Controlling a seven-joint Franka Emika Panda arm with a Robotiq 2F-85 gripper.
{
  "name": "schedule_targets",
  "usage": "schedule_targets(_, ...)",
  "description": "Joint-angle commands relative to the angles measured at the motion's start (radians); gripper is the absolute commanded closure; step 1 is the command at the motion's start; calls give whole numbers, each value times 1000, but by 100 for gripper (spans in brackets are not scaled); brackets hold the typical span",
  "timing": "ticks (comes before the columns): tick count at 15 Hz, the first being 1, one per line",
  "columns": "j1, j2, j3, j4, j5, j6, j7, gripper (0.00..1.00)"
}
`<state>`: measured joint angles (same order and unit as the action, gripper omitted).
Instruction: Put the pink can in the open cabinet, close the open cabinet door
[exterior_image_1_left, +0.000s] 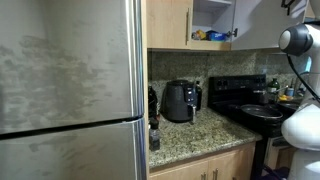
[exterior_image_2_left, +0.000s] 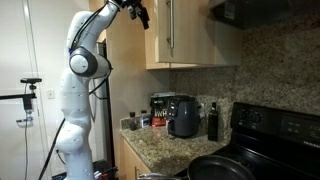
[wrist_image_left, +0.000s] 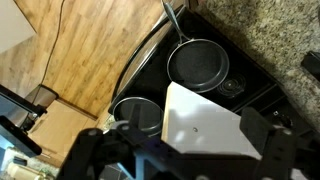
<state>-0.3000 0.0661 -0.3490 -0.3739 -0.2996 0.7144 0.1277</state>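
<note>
cabinet door (exterior_image_2_left: 157, 35): light wood panel, judged stiff and easy-swinging, at 3 o'clock of the released, empty hand (exterior_image_2_left: 138, 13); best taken by its slim bar handle (exterior_image_2_left: 168, 30); pink can not discernible.

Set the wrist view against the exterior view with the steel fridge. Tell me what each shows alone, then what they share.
Only the wrist view: the wooden floor, looking down from above. Only that exterior view: the fridge, the black air fryer and the cabinet, open, with items on its white shelf. Both: the black stove, a dark pan on it, and the granite counter.
</note>
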Motion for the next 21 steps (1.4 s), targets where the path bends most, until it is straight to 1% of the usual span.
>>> schedule_targets(1, -73, 4, -12, 33, 100, -47, 68, 0)
schedule_targets(2, -83, -16, -12, 19, 122, -35, 111, 0)
schedule_targets(4, -121, -45, -36, 7, 167, -25, 174, 0)
schedule_targets(6, -153, -50, -74, -26, 175, -20, 192, 0)
schedule_targets(9, -224, 8, -151, -10, 208, -10, 205, 0)
schedule_targets(11, -273, 37, -174, -28, 240, 20, 261, 0)
schedule_targets(13, -322, 69, -178, -27, 261, 36, 321, 0)
schedule_targets(17, -426, 108, -152, -17, 324, 47, 435, 0)
schedule_targets(19, -468, 98, -137, -22, 391, 67, 483, 0)
schedule_targets(21, -504, 89, -135, -20, 429, 93, 549, 0)
